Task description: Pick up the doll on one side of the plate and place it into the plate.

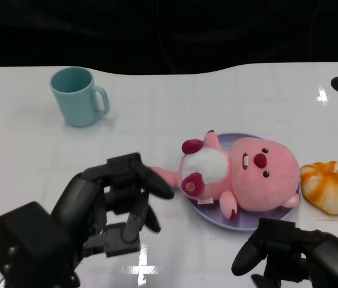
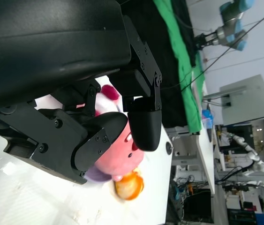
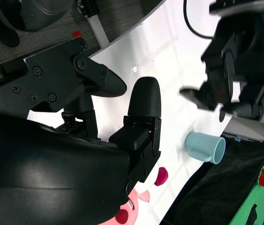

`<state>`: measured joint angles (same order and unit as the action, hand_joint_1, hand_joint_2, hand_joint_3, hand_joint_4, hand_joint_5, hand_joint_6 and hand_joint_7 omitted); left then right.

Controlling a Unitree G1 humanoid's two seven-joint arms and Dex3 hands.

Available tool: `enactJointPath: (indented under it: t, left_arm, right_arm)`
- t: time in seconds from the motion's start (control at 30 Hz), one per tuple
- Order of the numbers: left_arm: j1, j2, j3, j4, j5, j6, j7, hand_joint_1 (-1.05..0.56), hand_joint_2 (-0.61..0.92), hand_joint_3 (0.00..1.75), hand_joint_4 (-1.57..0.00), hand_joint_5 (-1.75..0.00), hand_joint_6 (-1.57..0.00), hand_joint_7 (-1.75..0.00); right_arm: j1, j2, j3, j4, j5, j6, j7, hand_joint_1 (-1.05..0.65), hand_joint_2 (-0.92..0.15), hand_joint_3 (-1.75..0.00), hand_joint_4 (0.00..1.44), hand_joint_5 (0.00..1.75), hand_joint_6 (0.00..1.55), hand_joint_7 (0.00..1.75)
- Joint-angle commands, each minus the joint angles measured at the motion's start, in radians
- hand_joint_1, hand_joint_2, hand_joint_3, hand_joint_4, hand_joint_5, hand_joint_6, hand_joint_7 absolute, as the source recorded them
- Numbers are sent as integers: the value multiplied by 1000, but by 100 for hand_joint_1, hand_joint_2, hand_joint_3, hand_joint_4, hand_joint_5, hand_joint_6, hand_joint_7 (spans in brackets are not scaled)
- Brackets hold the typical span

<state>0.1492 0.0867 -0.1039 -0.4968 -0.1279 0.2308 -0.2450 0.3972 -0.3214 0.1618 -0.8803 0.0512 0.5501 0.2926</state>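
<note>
Resting: doll [image 1: 247, 177] lies in plate [image 1: 208, 211], near table's middle; placement appears done. My left hand [image 1: 117, 201] nearly closed, empty beside it; right hand [image 1: 283, 249] loosely curled, empty.

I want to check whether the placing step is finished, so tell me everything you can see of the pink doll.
The doll is a soft pink plush animal with a white belly, pink ears, dark red paw pads, small black eyes and a red nose. It lies on its back on the purple plate, its head toward the orange-and-white object, its tail sticking out over the rim. The left hand is close beside the tail, holding nothing; whether a fingertip touches it is unclear.
</note>
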Motion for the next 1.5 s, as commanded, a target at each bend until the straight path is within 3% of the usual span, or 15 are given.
enactJointPath:
  t: [0.03,0.2,0.43,0.87,1.5]
  left_arm:
    - [51,33,31,-83,-65,83,-17,-16,37,152,-92,-174,-81,-160]
    - [143,68,63,-189,-166,200,-16,-14,35,153,-94,-175,-80,-167]
    - [192,65,64,-190,-219,252,5,-13,35,151,-92,-175,-78,-169]
    - [165,48,65,-90,-250,334,23,-17,31,152,-91,-175,-78,-170]
    - [165,70,74,-90,-239,313,5,-15,32,153,-89,-175,-78,-169]
  right_arm:
    - [-3,-2,2,-1,4,2,-5,-14,-66,-95,61,167,55,130]
    - [-6,-4,-6,0,8,2,-1,-15,-66,-94,61,167,55,130]
    - [-4,-14,-20,0,8,8,5,-15,-67,-92,62,165,55,128]
    - [8,-18,-46,41,11,-56,23,-13,-67,-92,62,164,56,127]
    - [26,-18,-48,32,11,-69,27,-12,-68,-92,60,169,53,130]
